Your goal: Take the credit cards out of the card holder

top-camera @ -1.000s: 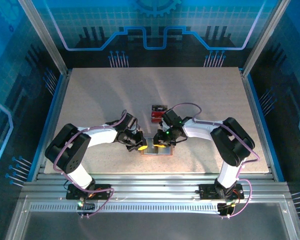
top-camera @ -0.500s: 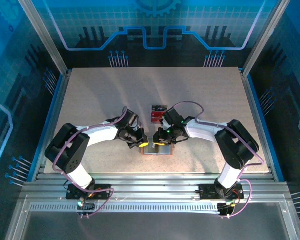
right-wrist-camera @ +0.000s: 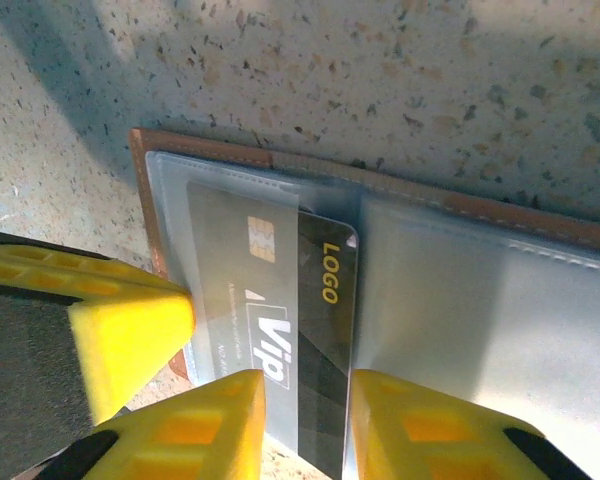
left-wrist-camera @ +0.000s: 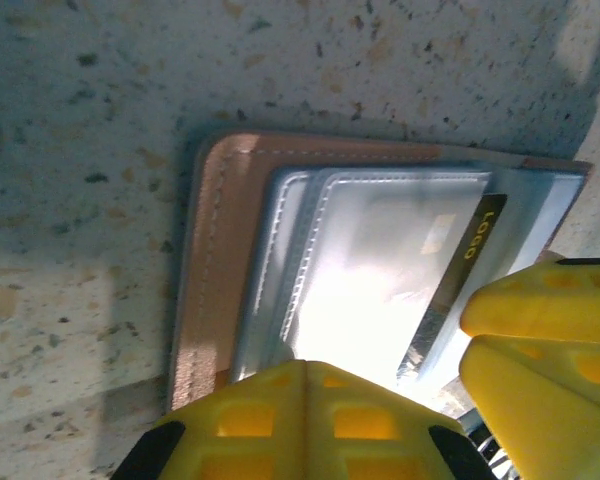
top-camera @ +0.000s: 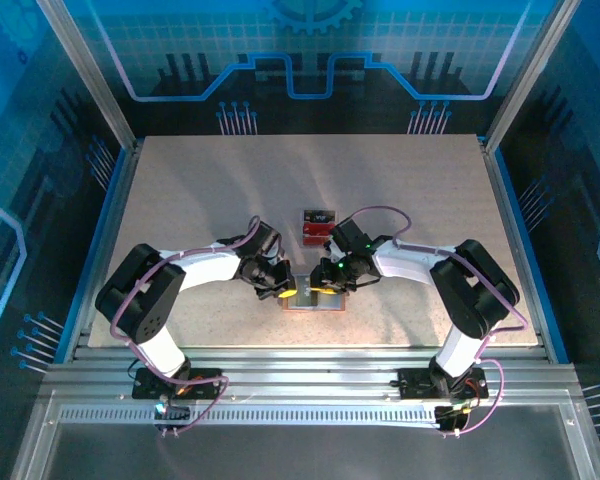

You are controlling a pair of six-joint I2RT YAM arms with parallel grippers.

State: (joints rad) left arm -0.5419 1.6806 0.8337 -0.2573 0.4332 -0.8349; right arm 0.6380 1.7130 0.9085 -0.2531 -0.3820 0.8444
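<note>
Your wallet point(top-camera: 315, 303) lies open and flat on the table point(top-camera: 180, 200), close to the near edge and between the two arms. Its pale inside faces up, with the brown rim showing around it. Both claws are low over it.

Your left claw point(left-wrist-camera: 305, 375) is pressed together, the two yellow fingers meeting along one seam. Its tip sits at the wallet's edge, by the clear pocket. You can't tell from here whether it actually bears down on the wallet.

Your right claw point(right-wrist-camera: 308, 400) is spread a little, and the black card point(right-wrist-camera: 320, 290) sits in the gap. It has a gold chip, "LOGO" in yellow up its side and "Vip" in white. The card is partly out of its clear pocket: the chip end is under the plastic, and the other end is bare and reaches the fold. One right finger covers the card's lower corner, and the other stands just beside its free edge. You see the card's face between them, so the fingers are not squeezing it flat.

From the right wrist, the left claw's yellow finger shows at the wallet's left edge, just beside the card. Beyond the wallet, farther up the table and apart from it, a small pile of cards point(top-camera: 317, 226), red and dark, lies flat.
</note>
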